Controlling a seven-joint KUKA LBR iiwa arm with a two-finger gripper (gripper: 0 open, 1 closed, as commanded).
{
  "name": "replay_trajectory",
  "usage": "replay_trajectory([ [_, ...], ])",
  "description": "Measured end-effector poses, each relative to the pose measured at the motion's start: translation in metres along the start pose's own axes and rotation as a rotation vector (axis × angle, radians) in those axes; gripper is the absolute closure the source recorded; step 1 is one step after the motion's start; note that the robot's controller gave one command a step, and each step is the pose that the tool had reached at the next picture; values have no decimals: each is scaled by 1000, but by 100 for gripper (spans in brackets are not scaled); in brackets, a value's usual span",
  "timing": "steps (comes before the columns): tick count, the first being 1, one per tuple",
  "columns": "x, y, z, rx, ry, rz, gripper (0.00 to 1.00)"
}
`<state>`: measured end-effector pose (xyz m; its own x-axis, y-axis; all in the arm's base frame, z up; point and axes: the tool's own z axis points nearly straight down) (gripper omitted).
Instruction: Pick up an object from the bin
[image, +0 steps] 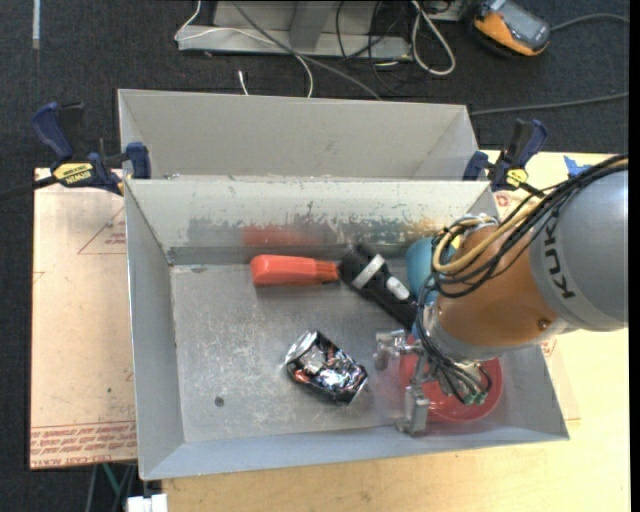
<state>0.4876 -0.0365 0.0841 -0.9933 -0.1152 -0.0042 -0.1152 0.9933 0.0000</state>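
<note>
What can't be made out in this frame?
Camera view:
- Red round thing at the bin's near right: largely covered by the gripper.
- Teal thing by the far wall: the arm hides most of it.
- Black thing beside the orange handle: its right end runs under the arm.

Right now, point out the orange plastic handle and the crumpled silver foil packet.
orange plastic handle (290, 270), camera view, middle of the grip.
crumpled silver foil packet (325, 367), camera view, its centre.
</note>
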Motion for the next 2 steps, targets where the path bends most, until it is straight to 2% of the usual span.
replay_trajectory([
  [1, -9, 5, 10, 2, -11, -125, 0],
  [2, -40, 13, 14, 1, -17, -37, 100],
])
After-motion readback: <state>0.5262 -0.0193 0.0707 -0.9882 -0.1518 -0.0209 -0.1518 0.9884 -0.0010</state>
